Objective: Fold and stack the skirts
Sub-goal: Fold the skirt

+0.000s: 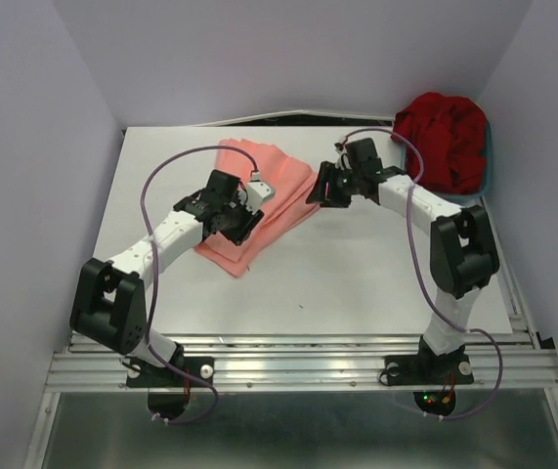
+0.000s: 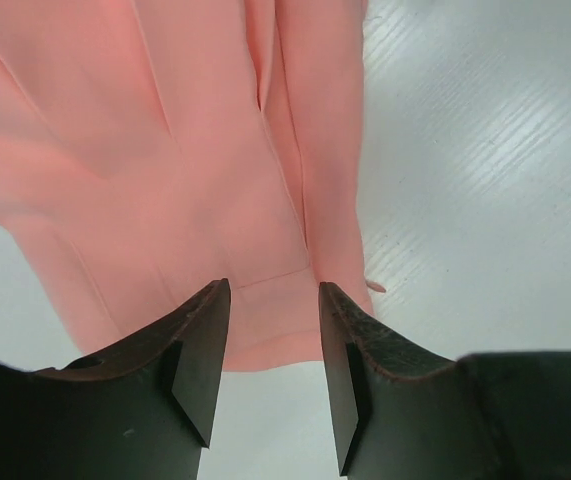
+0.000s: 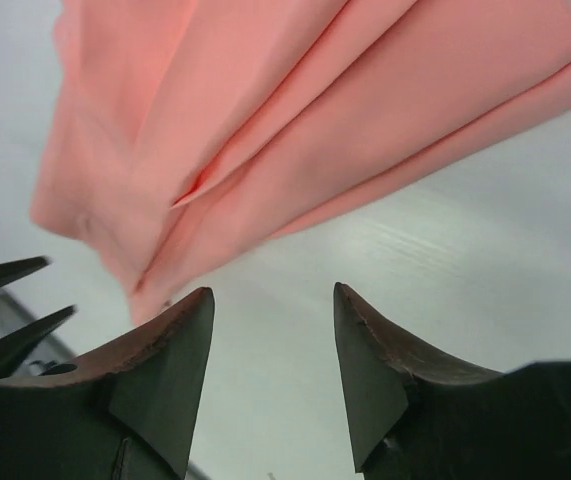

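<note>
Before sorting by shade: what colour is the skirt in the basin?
Deep red skirt, clearest in the top view.

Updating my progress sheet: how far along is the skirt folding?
Salmon-pink skirt looks folded on the table. Left gripper and right gripper hover open at it, holding nothing. Red skirt sits bunched in the teal basin, not yet folded or stacked.

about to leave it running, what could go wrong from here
The pink skirt lies in loose layered pleats; the open left gripper, at its edge, might pinch only the top layer and undo the fold. The right gripper, also open, hangs beside the skirt over table and may close on nothing.
</note>
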